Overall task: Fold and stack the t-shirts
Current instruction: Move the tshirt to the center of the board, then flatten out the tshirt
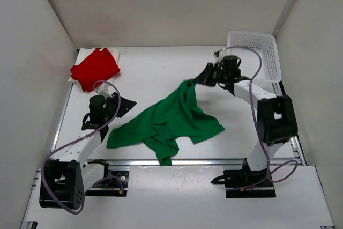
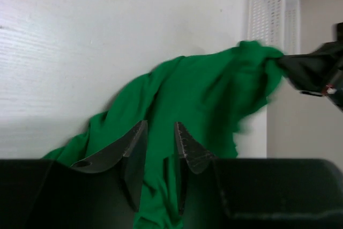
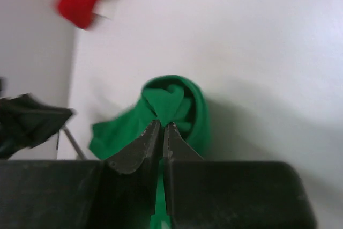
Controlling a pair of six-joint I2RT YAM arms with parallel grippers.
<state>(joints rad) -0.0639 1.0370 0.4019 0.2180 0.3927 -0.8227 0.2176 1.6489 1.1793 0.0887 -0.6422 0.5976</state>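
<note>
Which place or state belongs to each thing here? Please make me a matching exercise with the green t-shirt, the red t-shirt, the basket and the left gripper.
Things:
1. green t-shirt
2. red t-shirt
3. basket
4. left gripper

Places or states:
A. at the far right corner of the table
B. jaws apart, at the left side of the table
C. folded, at the far left corner
D. crumpled in the middle, one edge pinched and lifted by the right gripper

Right pairs: 1-D, 2-C, 3-A, 4-B
</note>
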